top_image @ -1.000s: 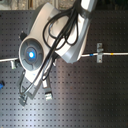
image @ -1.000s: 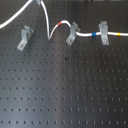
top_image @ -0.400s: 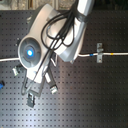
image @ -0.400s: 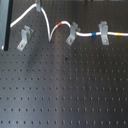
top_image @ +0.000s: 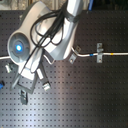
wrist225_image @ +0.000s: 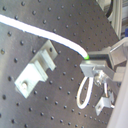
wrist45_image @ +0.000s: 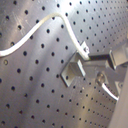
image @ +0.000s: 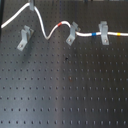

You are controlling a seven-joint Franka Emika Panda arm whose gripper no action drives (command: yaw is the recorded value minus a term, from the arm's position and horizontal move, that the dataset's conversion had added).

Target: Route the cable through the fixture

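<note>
The white cable [image: 46, 34] runs from the first exterior view's upper left, dips in a loop, then passes through the middle clip [image: 72, 34] and the right clip [image: 103, 34]. It carries red, blue and yellow bands. The left fixture [image: 24, 38] holds no cable. My gripper [image: 32, 4] shows only as a grey tip at the top edge, on the cable's raised part beyond that fixture. In the second wrist view the gripper [wrist225_image: 95, 59] is shut on the cable [wrist225_image: 45, 31] at a green mark, above and beside the fixture [wrist225_image: 37, 70]. The first wrist view shows the fixture [wrist45_image: 75, 69] below the cable [wrist45_image: 60, 19].
The black perforated board [image: 65, 90] carries everything. In the second exterior view the arm's white body [top_image: 45, 35] covers the board's left half and hides the left fixture; the right clip [top_image: 99, 52] and the cable [top_image: 112, 53] show at the second exterior view's right.
The arm has shifted a little toward the second exterior view's left. The held part of the cable has moved slightly along the first exterior view's top edge. The two threaded clips are unchanged.
</note>
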